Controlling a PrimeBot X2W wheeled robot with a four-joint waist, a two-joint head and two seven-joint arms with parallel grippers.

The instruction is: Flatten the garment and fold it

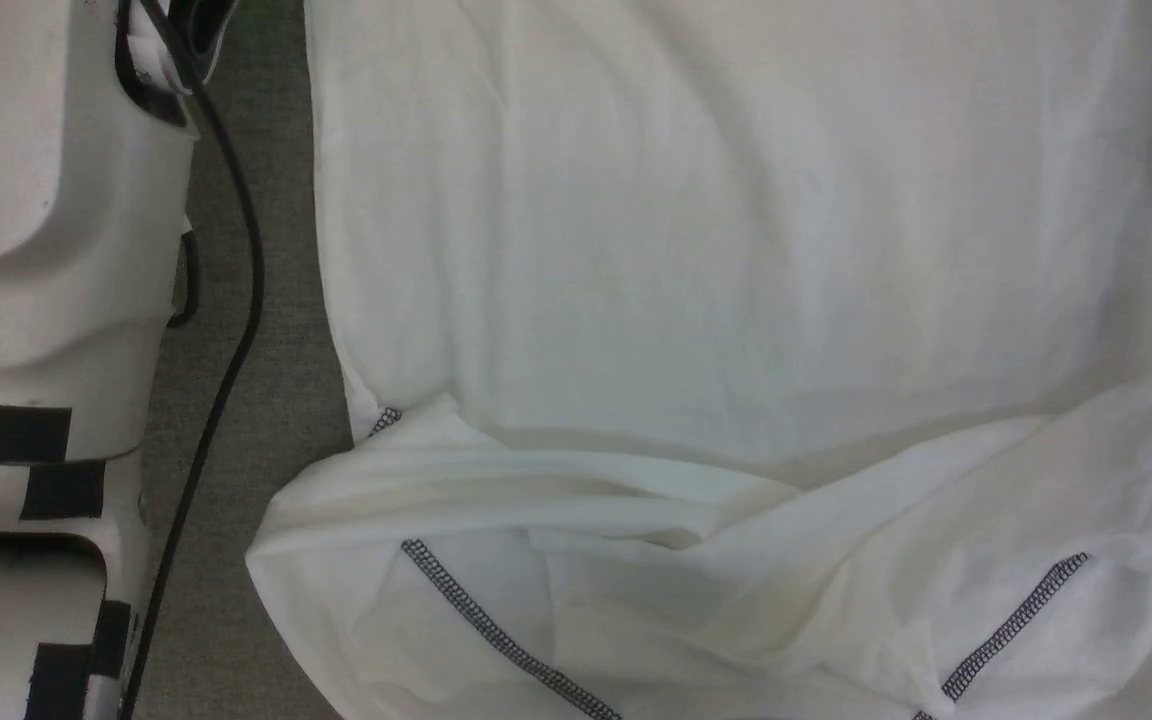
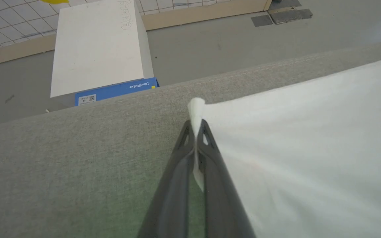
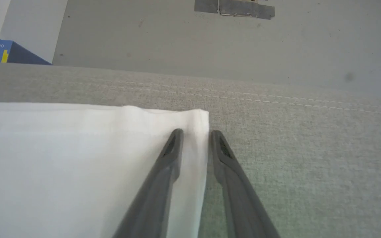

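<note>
The garment [image 1: 736, 250], a white thin shirt, lies spread on a grey fabric surface [image 1: 276, 330], its body mostly flat. Its near part is rumpled, with dark zigzag seams [image 1: 506, 640] running diagonally on both sides. In the left wrist view my left gripper [image 2: 196, 127] is shut on a corner of the garment [image 2: 309, 148], and a small tuft of cloth sticks out past the fingertips. In the right wrist view my right gripper [image 3: 195, 134] stands with its jaws apart, straddling the side edge of another corner of the garment [image 3: 61, 158], which lies flat.
My pale left forearm [image 1: 36, 250] and a black cable [image 1: 226, 380] fill the left of the head view. Beyond the surface's stitched far edge [image 3: 243, 96] is grey floor. A white box [image 2: 98, 46] on a blue box [image 2: 117, 91] stands there.
</note>
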